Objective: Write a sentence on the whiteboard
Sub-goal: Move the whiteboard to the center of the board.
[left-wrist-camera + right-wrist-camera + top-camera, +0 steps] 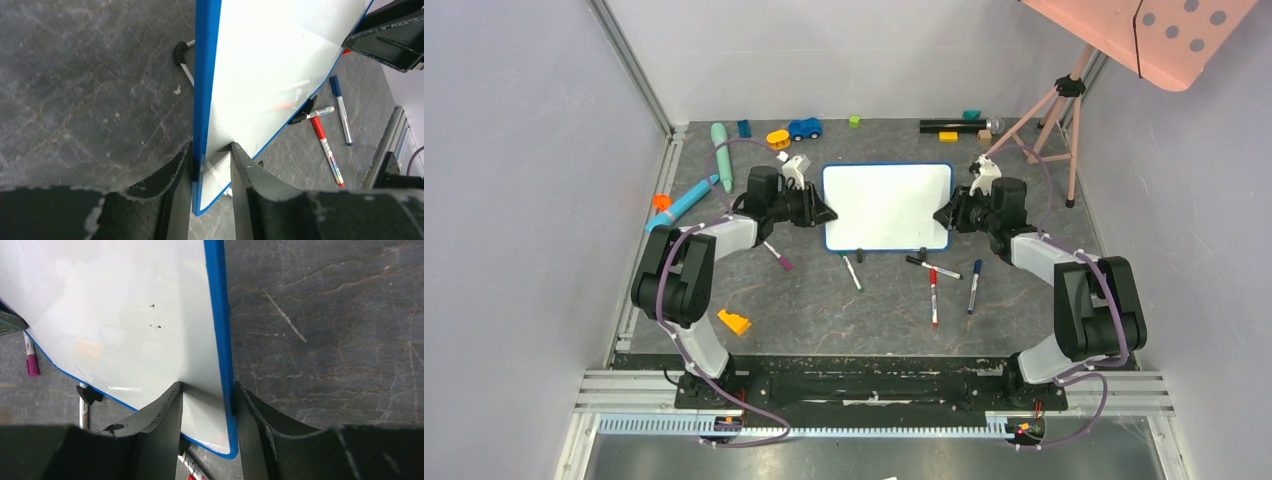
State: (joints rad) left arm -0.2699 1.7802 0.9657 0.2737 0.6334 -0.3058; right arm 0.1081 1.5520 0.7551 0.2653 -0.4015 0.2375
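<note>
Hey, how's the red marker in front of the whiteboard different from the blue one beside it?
The red marker has a red cap, the blue marker a dark blue one. The red marker lies in front of the right half of the whiteboard; the blue marker lies further right, past its corner. Both have white barrels and lie flat, untouched.

The dark grey table [824, 320] holds 5 pens near the whiteboard [887, 205]: a purple marker [777, 256], green marker [852, 272], black marker [933, 267], red marker [933, 296] and blue marker [973, 286]. An orange wedge [734, 322] lies front left. A toy car [804, 128], green cube [854, 121] and black bar [954, 126] lie at the back.
</note>
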